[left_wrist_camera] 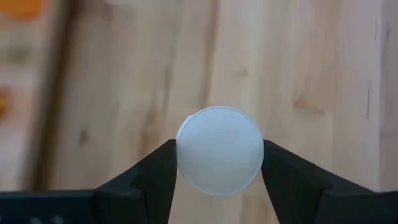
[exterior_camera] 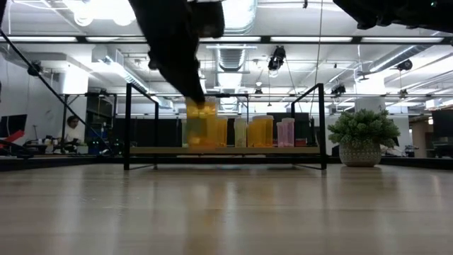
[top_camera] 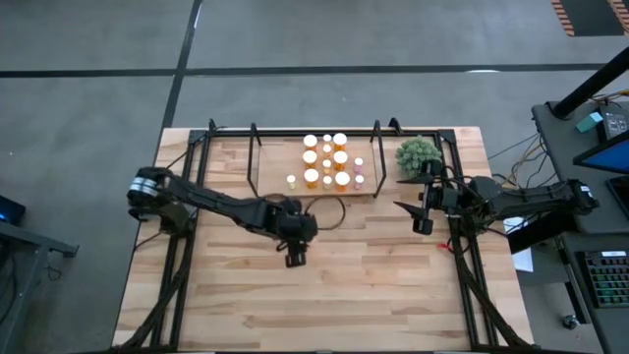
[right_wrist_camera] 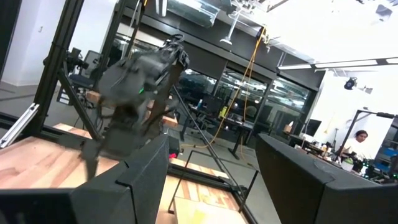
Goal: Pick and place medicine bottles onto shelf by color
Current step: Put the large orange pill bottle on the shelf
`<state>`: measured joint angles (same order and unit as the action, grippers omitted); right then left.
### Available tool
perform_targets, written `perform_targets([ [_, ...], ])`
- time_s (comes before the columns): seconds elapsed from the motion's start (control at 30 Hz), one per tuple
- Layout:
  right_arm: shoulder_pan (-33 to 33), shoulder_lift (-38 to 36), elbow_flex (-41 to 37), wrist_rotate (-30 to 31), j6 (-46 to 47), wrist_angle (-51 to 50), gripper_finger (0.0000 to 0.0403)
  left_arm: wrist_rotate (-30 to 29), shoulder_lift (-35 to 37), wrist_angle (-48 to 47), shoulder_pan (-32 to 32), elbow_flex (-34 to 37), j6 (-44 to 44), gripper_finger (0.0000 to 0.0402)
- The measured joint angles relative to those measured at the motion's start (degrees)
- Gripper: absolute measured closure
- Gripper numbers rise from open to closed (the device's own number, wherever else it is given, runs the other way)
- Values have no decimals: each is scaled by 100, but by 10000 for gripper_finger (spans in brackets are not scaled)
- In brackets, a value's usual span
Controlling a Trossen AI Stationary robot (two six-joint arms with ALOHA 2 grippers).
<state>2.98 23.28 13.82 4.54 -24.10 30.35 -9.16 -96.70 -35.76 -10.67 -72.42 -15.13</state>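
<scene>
Pinching white-capped bottle (left_wrist_camera: 219, 149), left claw (left_wrist_camera: 217, 163), fingers touching cap

The wooden tabletop (top_camera: 393, 275) bears the shelf (top_camera: 270, 182) (holding medicine bottles (top_camera: 327, 162)).

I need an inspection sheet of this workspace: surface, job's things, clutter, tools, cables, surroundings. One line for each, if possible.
Surface: light wooden tabletop, bare in front.
Job's things: medicine bottles with white caps grouped on the shelf; one white-capped bottle between the left fingers.
Clutter: green plant beside the shelf.
Tools: left tool closed on the white-capped bottle over the table; right tool open, empty, waiting at the right side.
Cables: dark cable loop in front of the shelf.
Surroundings: concrete floor, desks; a person far behind.
</scene>
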Motion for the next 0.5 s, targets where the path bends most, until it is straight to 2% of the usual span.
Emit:
perform_targets([
  [0.17, -2, -2, 0, 2, -2, -3, 172, -223, 775, -323, 247, 36, -438, 210],
  [0.33, -2, -2, 0, 3, 0, -1, 172, -922, 1499, -1253, 464, 59, -1122, 210],
  [0.5, -2, -2, 0, 4, 0, 17, 172, -1644, 1909, -1959, 636, 194, -2199, 210],
])
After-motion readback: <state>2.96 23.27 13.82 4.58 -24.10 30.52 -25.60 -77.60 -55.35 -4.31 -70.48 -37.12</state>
